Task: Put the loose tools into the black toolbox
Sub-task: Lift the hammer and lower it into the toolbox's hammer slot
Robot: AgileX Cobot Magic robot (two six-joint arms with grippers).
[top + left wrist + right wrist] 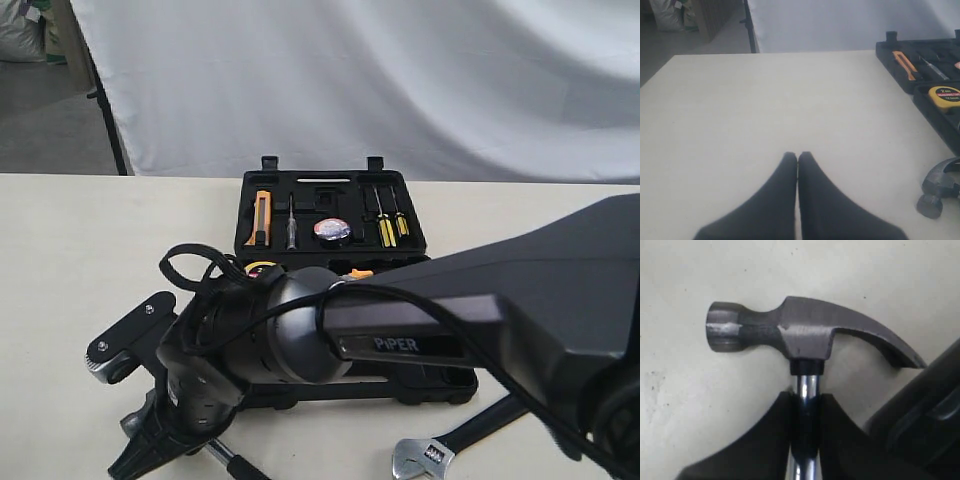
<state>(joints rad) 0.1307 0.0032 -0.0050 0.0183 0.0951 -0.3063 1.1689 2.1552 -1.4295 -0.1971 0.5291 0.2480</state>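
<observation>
Right wrist view — right hand (806, 397) pinching hammer (805, 332) shaft just below head, claw lying near toolbox (925, 415) edge. Left hand (797, 159) pressing together above tabletop (765, 110) — wrench (425, 458) lying beside toolbox.

- Your exterior view sits on the arms' side of the table (60, 240), angled down across it toward the white backdrop (350, 80). The right arm (430, 320) crowds the foreground.
- Your left wrist view rides low, facing along the tabletop.
- Your right wrist view looks down, very close, on the claw hammer (790, 332).
- All three views share the hammer head and the black toolbox (252, 192) edge.
</observation>
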